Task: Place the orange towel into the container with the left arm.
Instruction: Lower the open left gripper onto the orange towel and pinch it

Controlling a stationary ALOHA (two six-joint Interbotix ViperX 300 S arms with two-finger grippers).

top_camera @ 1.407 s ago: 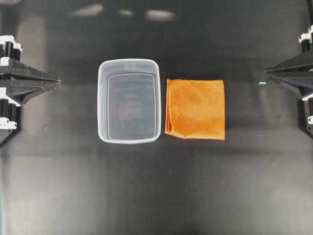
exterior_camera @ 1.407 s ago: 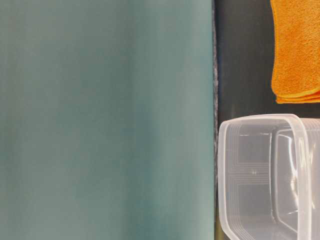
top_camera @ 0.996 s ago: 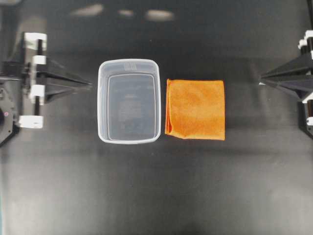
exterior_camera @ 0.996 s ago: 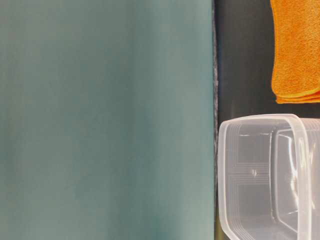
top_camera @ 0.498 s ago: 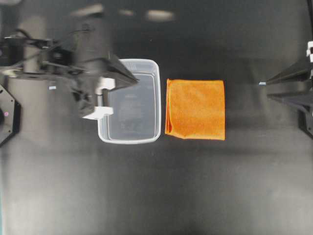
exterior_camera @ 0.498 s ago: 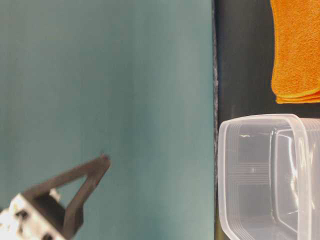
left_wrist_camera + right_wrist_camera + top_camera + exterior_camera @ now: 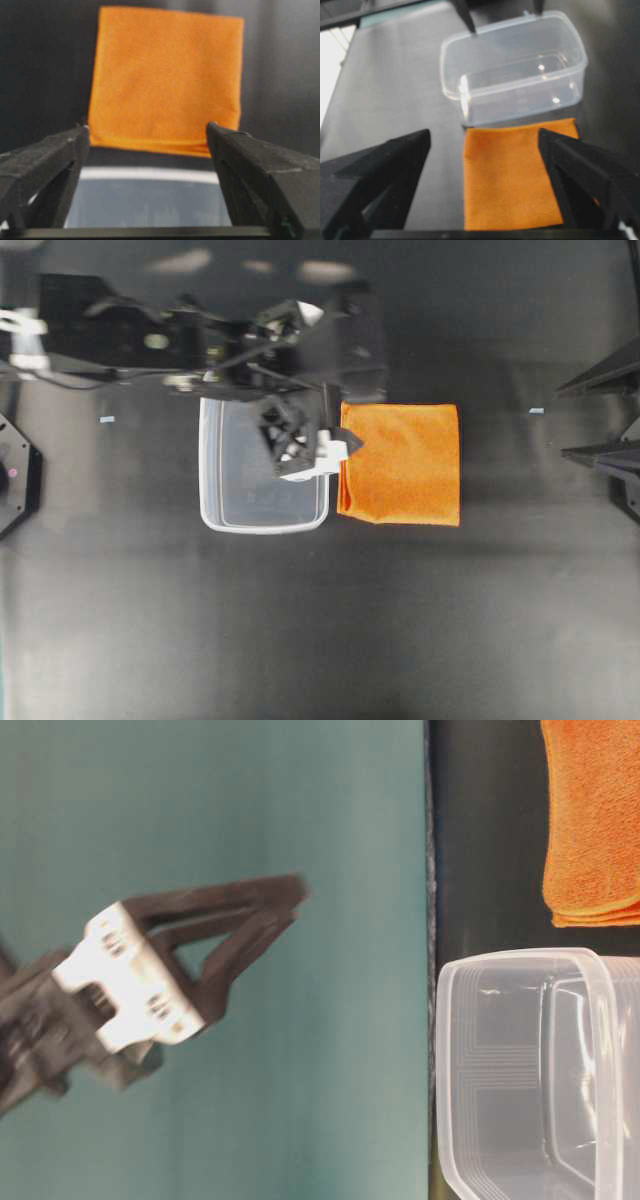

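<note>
The orange towel [image 7: 400,463] lies flat and folded on the black table, just right of the clear container [image 7: 215,510]. My left arm reaches over the container. Its gripper [image 7: 342,418] is open and empty, held above the container's right rim at the towel's left edge. In the left wrist view the open gripper [image 7: 146,130] frames the towel [image 7: 165,75] beyond the container rim [image 7: 150,173]. My right gripper [image 7: 560,422] is open and empty at the far right. In its wrist view the gripper [image 7: 484,132] faces the towel [image 7: 512,175] and the container [image 7: 512,65].
The table-level view shows the blurred left gripper [image 7: 295,900] in the air before a teal wall, with the container [image 7: 500,960] and the towel [image 7: 595,820] at the right. Small pale marks [image 7: 107,420] [image 7: 537,411] lie on the table.
My left arm has swung from the left edge across the container to the towel's left edge, and its gripper has opened. My right gripper has opened wide at the right edge.
</note>
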